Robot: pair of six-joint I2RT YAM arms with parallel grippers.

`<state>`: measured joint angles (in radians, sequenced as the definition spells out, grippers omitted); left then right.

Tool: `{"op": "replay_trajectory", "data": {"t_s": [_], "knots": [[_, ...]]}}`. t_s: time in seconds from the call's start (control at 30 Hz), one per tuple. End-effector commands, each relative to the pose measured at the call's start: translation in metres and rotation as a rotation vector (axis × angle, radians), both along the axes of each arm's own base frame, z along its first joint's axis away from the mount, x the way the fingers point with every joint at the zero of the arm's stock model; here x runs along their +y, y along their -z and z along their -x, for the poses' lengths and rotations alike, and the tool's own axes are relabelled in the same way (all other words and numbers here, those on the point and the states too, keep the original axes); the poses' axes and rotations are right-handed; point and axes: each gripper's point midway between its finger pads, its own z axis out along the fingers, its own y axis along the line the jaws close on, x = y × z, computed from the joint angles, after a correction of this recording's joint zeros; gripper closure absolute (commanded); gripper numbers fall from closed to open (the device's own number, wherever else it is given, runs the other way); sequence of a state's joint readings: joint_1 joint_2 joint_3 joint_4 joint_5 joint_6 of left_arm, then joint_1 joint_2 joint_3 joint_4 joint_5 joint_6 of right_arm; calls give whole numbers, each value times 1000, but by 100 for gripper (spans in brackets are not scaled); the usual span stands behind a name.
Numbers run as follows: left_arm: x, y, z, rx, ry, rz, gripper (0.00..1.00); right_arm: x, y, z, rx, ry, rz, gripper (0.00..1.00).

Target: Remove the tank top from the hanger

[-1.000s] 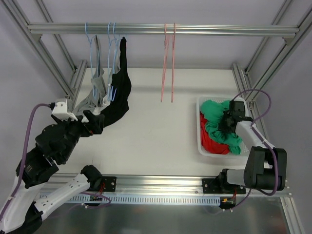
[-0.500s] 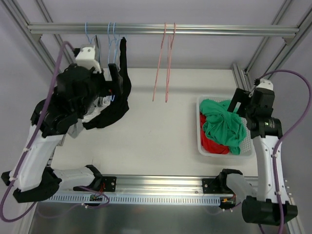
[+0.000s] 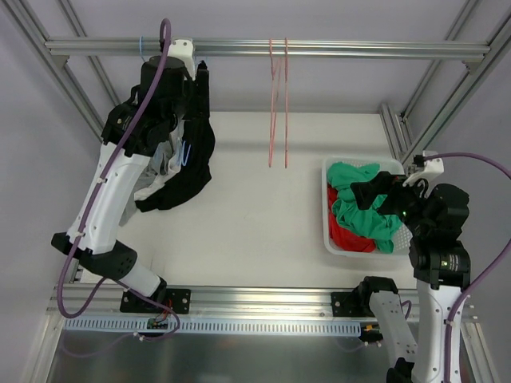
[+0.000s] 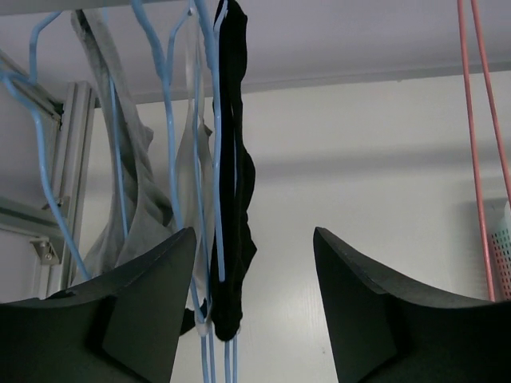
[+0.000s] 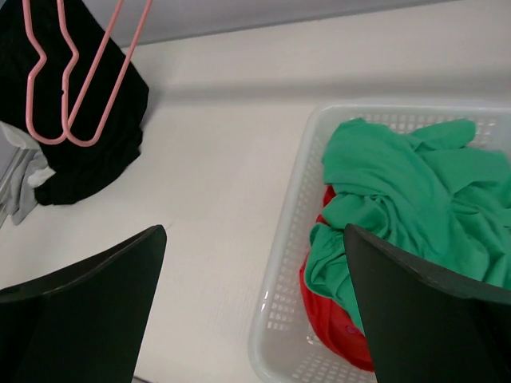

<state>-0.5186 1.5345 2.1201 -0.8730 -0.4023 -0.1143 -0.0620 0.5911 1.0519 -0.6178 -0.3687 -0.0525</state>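
Left arm is raised to the rail [image 3: 335, 49]. Left gripper [image 4: 254, 247] has its jaws spread wide, holding nothing, pointed at the black tank top [image 4: 238, 183]. The top hangs on a blue hanger [image 4: 214, 159] at the rail's left end, and cannot tell whether its hem reaches the table. Grey tank top [image 4: 140, 207] hangs just left of it. Two pink hangers [image 3: 277, 112] hang mid-rail. Right gripper [image 5: 254, 239] is also wide and empty, above the white basket [image 5: 279, 271], near its left wall. Inside, a green garment [image 5: 415, 191] lies over a red garment [image 5: 335, 335].
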Motion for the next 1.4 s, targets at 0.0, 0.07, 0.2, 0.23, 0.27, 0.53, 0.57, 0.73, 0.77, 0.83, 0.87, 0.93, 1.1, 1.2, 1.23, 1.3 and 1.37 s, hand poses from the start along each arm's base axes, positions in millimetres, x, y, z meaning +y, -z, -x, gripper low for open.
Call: {"op": "replay_trajectory", "data": {"t_s": [0.0,0.07,0.2,0.23,0.27,0.53,0.57,0.73,0.77,0.83,0.87,0.93,1.1,1.2,1.23,1.3,1.37], "knots": [[-3,-9,-10,-17,48,-6,40,21,0,-1,11,-109,-75,2],[1,1,-21,5,27,-18,43,24,4,0,18,-126,-83,2],[5,14,-32,36,-1,-30,44,27,1,3,0,-149,-87,3],[4,19,-34,48,2,-33,46,29,-2,5,-2,-147,-111,4],[4,20,-35,50,-1,-36,47,30,-4,5,-10,-153,-111,4],[-9,33,-45,86,34,-5,87,33,-10,11,-36,-169,-117,5],[-9,31,-45,83,34,1,96,32,-10,11,-35,-167,-118,5],[-22,7,-40,37,97,72,100,34,-11,13,-39,-178,-121,5],[-27,1,-37,27,125,97,100,34,-11,13,-37,-177,-123,5],[-28,-17,-29,-9,139,139,100,35,-11,12,-36,-180,-125,5],[-30,-23,-26,-20,151,159,100,35,-12,12,-39,-182,-124,5],[-31,-39,-17,-55,169,196,100,36,-12,13,-38,-186,-128,5],[-39,-54,1,-73,232,271,100,37,-11,12,-39,-194,-135,5],[-43,-52,7,-65,253,297,100,39,-9,11,-38,-205,-141,5],[-43,-51,7,-66,252,302,100,39,-8,11,-38,-206,-143,5],[-44,-46,8,-65,251,309,100,40,-5,10,-29,-210,-146,5],[-46,-42,11,-54,260,319,100,40,-3,10,-26,-212,-148,5]]}}
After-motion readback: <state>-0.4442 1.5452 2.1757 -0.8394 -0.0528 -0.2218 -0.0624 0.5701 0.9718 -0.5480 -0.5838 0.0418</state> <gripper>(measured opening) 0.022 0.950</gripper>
